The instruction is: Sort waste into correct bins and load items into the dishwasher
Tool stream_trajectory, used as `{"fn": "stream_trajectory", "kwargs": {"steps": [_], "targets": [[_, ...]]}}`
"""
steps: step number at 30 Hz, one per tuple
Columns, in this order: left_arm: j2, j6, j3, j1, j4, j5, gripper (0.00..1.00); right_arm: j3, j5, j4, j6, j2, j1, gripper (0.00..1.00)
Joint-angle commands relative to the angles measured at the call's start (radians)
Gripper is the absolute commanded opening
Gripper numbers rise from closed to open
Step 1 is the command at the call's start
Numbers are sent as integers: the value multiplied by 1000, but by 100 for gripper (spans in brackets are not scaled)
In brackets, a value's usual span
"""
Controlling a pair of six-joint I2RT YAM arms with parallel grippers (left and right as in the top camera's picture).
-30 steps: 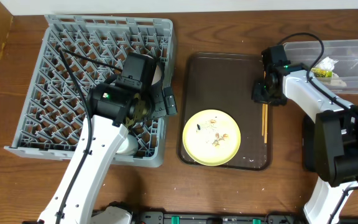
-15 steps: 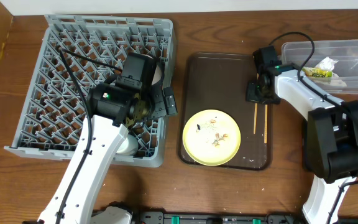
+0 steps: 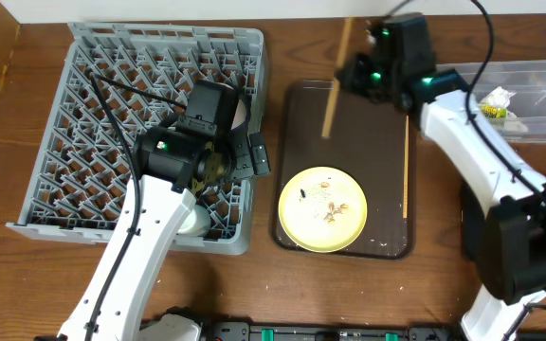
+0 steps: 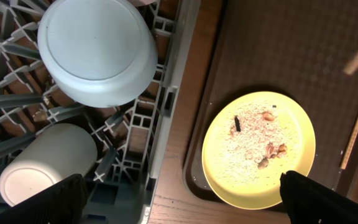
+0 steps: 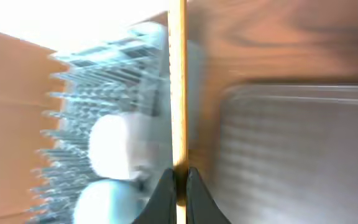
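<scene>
My right gripper [image 3: 349, 71] is shut on one wooden chopstick [image 3: 335, 85] and holds it in the air over the back of the brown tray; the right wrist view shows it clamped between the fingers [image 5: 178, 177]. A second chopstick [image 3: 406, 170] lies on the tray's right side. The yellow plate [image 3: 322, 208] with pale crumbs [image 4: 272, 149] sits at the tray's front. My left gripper [image 4: 179, 211] is open over the grey dish rack's [image 3: 112, 104] right edge. An upturned light blue bowl [image 4: 98, 53] and a white cup [image 4: 45, 168] sit in the rack.
The brown tray [image 3: 349, 123] lies between the rack and the clear tub [image 3: 538, 80], which holds the white tissue and the wrapper [image 3: 496, 102]. A black bin [image 3: 468, 213] is mostly hidden under my right arm. Bare wood runs along the table's front.
My right gripper has lifted one chopstick off the tray and swung up and left toward the back. The other chopstick stays on the tray. The left arm has not moved.
</scene>
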Motion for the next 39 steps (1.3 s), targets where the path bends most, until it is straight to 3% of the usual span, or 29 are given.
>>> {"fn": "stream_trajectory", "kwargs": {"steps": [1,6,17,22,23,29,31,35,39], "targets": [[0,-1,0,0,-2,-12,100,-1,-16,121,173,24,118,1],[0,-1,1,0,-2,-12,100,-1,192,229,265,83,271,1],[0,-1,0,0,-2,-12,100,-1,246,276,279,140,332,2],[0,-1,0,0,-2,-12,100,-1,246,271,270,145,336,7],[0,-1,0,0,-2,-12,100,-1,246,270,259,145,336,15],[0,-1,1,0,-2,-12,100,-1,238,268,244,145,343,28],[0,-1,1,0,-2,-12,100,-1,238,270,233,145,345,41],[0,-1,1,0,-2,-12,100,0,192,259,188,133,323,49],[0,-1,0,0,-2,-12,100,1,163,100,107,55,228,54]]}}
